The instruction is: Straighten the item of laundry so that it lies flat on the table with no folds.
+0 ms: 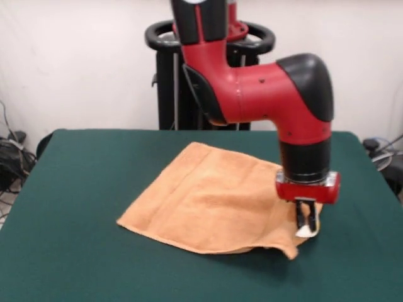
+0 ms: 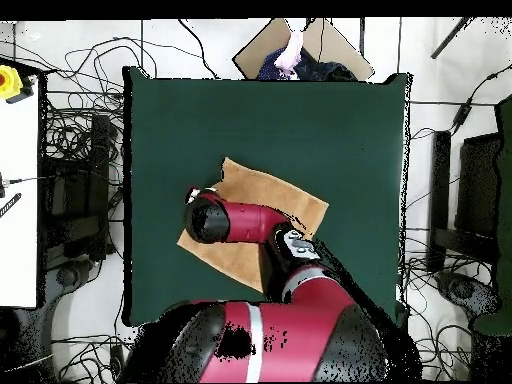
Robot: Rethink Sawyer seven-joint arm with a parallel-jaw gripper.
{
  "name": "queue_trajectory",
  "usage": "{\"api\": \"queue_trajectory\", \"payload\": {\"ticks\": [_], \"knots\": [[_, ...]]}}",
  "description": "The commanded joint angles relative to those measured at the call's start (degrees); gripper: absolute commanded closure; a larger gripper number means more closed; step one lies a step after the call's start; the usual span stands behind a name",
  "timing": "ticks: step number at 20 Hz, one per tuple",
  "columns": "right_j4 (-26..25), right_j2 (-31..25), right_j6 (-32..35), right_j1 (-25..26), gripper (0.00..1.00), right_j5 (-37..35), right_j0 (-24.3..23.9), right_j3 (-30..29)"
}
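The orange-tan towel lies mostly spread on the green table, turned like a diamond, with a stripe band running across it. Its right front corner is raised a little and casts a shadow. My gripper points straight down at that corner, its fingers close together on the towel's edge. In the overhead view the towel lies mid-table, and the arm's black wrist covers part of its upper-left edge and hides the gripper.
The robot's pedestal stands at the table's far side. In the overhead view some cloth shows by a cardboard piece beyond the table's top edge. Cables lie on the floor around the table.
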State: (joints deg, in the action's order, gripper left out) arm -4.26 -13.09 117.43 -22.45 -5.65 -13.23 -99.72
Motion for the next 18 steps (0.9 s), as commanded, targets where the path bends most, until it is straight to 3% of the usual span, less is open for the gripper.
{"api": "queue_trajectory", "payload": {"ticks": [1, 6, 13, 18], "knots": [[5.1, -4.6, 9.6, 2.4, 1.0, -10.7, 5.0, -5.5], [5.1, -6.7, 8.6, 1.9, 1.0, -8.7, 3.6, -8.7], [4.9, -8.4, 6.2, -3.4, 1.0, -13.9, 0.7, -13.6], [5.2, -12.0, 5.1, 0.7, 1.0, -12.1, -0.4, -10.6]]}}
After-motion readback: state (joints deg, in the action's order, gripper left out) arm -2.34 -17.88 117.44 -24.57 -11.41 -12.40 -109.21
